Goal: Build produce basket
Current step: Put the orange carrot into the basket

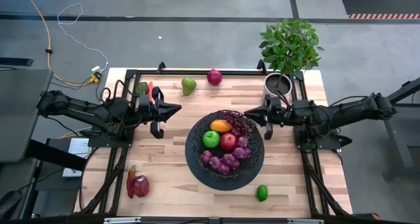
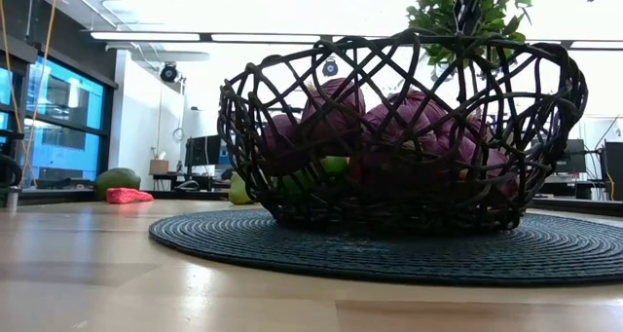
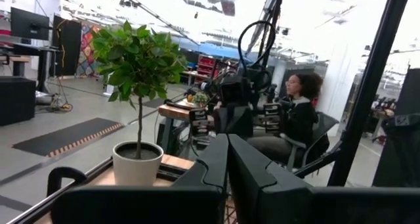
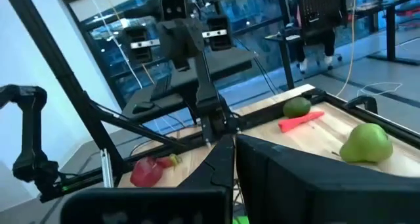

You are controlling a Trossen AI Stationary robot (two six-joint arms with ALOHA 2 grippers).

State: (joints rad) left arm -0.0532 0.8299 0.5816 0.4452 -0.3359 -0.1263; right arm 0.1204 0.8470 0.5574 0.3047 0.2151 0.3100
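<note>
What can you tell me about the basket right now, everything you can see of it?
The basket is a round black bowl of open woven wire, upright at the middle of the table on a dark round woven mat. Its wall bands cross in wide loops, so the contents show through. Inside lie a green apple, a red apple, an orange-yellow fruit and purple grapes. Neither arm touches it.

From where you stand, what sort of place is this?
Likely a robotics lab or workshop inside a large open hall: a wooden table in a black frame, a person seated at a desk behind, and yellow cable trailing across bare concrete floor.
</note>
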